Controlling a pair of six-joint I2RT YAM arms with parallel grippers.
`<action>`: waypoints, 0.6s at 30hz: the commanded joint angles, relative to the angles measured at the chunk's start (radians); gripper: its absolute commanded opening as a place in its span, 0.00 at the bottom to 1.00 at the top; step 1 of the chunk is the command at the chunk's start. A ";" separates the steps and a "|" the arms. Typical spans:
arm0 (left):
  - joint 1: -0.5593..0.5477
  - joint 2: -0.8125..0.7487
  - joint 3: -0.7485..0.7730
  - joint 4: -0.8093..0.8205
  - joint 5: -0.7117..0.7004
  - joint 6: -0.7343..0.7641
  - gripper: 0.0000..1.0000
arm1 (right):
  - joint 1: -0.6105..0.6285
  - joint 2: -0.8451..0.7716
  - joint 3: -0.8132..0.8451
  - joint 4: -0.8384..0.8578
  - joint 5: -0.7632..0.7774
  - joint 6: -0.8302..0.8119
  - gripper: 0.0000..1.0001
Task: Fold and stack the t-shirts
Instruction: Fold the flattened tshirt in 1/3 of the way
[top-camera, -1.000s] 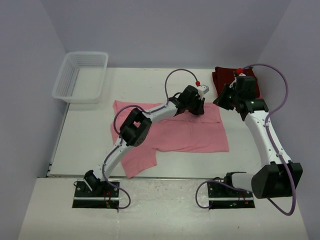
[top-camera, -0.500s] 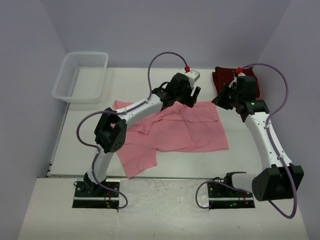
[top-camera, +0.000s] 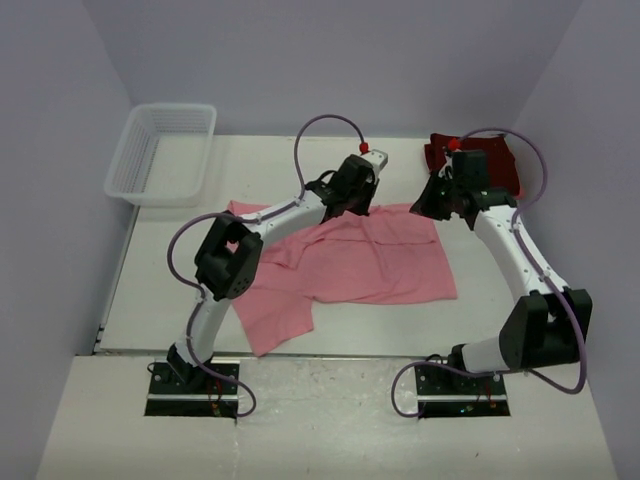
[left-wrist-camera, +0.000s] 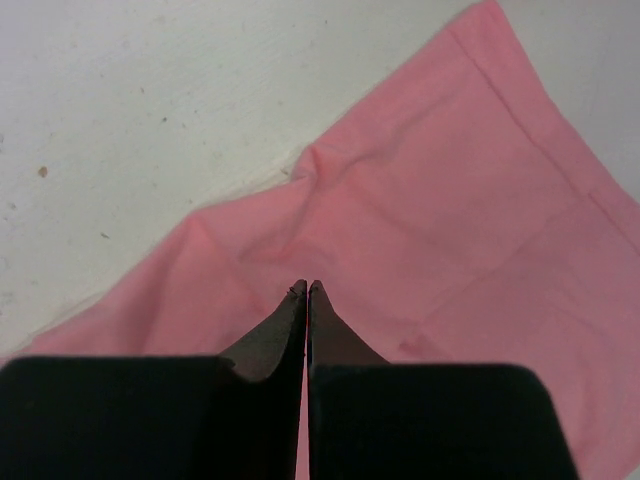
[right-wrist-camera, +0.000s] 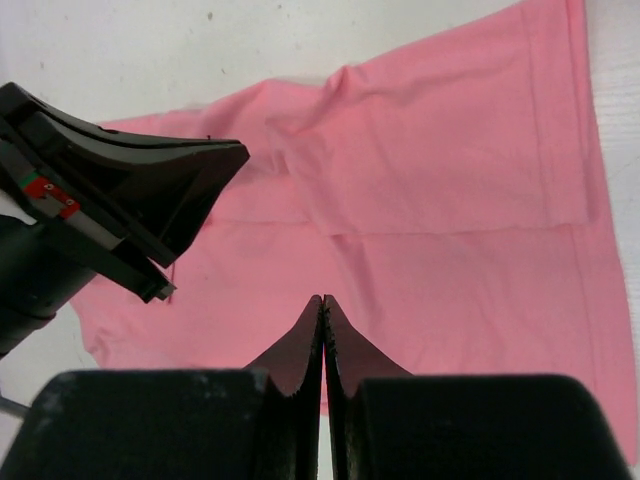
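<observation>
The pink t-shirt (top-camera: 350, 265) lies creased across the middle of the desk (top-camera: 170, 270), the maroon t-shirt (top-camera: 500, 165) folded at upper right. Our left pincer (left-wrist-camera: 305, 288) and right pincer (right-wrist-camera: 322, 298) sit at the pink shirt's upper edge, each with jaws together and no cloth seen between. We judge both should part, then pinch that edge at matching corners so the fold lands square.

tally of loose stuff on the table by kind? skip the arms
t-shirts: 2 (pink t-shirt, maroon t-shirt)
baskets: 1 (white basket)
total: 3
</observation>
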 joint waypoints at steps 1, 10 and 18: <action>0.036 -0.073 -0.070 0.068 0.048 -0.021 0.00 | 0.032 0.047 0.049 0.011 0.003 -0.017 0.00; 0.045 0.005 -0.072 0.129 0.251 -0.027 0.00 | 0.063 0.052 0.071 -0.002 0.061 -0.011 0.00; 0.045 0.113 -0.031 0.161 0.331 -0.061 0.00 | 0.063 0.044 0.057 -0.016 0.098 -0.019 0.00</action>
